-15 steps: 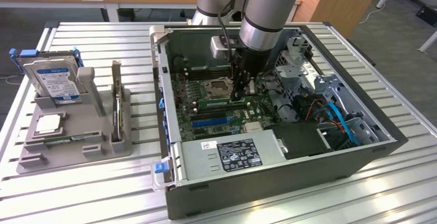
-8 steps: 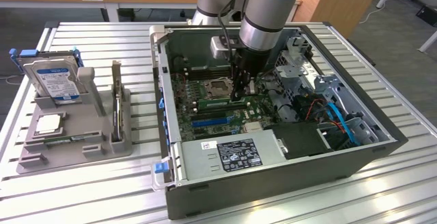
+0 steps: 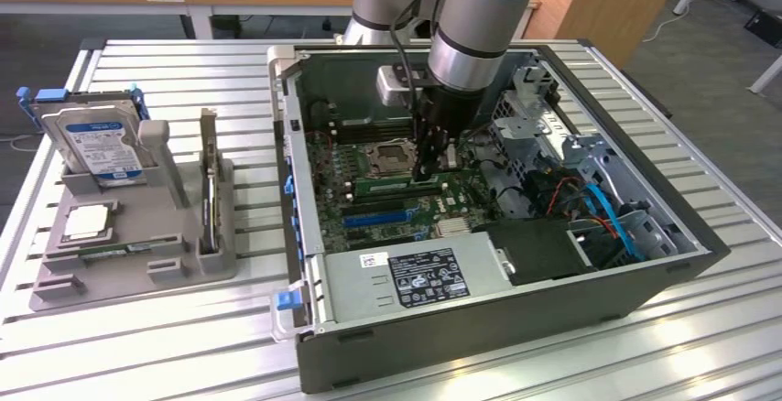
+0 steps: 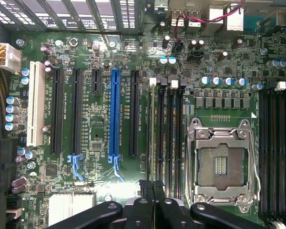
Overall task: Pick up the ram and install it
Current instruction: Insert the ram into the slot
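Note:
The ram point(image 3: 385, 184) is a narrow green stick standing on edge in a memory slot of the motherboard point(image 3: 366, 213), beside the empty processor socket point(image 3: 388, 156). My gripper point(image 3: 428, 174) reaches straight down into the open computer case point(image 3: 489, 328) and is shut on the ram near its end at the exterior view's right. In the wrist view the ram point(image 4: 151, 129) shows edge-on as a thin line running out from between my closed black fingers point(image 4: 144, 191), in the slot nearest the blue expansion slot point(image 4: 115, 114). The socket point(image 4: 221, 164) lies on the other side of the slots.
On the exterior view's left stands a grey parts holder point(image 3: 171, 268) with a hard drive point(image 3: 98, 145), a silver processor chip point(image 3: 88, 222) and an upright expansion card point(image 3: 211, 190). Cables and a drive cage point(image 3: 550, 145) crowd the case's right side.

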`<state>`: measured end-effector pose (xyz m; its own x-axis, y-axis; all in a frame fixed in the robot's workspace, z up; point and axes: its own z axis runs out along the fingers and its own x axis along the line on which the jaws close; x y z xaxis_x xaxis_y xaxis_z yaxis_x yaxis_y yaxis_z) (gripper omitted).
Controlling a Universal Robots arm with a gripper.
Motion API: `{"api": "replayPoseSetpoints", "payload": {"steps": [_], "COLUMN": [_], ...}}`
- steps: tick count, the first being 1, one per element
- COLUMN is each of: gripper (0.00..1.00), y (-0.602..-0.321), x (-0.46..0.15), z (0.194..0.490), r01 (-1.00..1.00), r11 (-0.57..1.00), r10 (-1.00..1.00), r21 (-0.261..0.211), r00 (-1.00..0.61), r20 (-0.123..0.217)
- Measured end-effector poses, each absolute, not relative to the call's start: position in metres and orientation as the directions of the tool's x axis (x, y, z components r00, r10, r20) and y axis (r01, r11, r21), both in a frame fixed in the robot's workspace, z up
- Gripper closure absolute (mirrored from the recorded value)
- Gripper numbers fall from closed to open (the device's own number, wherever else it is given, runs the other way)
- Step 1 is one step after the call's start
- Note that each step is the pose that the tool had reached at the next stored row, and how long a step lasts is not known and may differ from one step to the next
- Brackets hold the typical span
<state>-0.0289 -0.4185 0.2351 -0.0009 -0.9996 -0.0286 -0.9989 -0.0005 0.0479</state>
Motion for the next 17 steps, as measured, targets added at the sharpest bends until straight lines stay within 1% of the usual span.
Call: {"api": "replayPoseSetpoints", "payload": {"steps": [17], "gripper": [0.88], "y": [-0.4185], "x": [-0.0291], "z": [0.2329], "r01": [-0.999], "r11": [-0.001], "r10": [-1.0], "r21": [0.048], "r00": [-0.001], "r20": [-0.029]}}
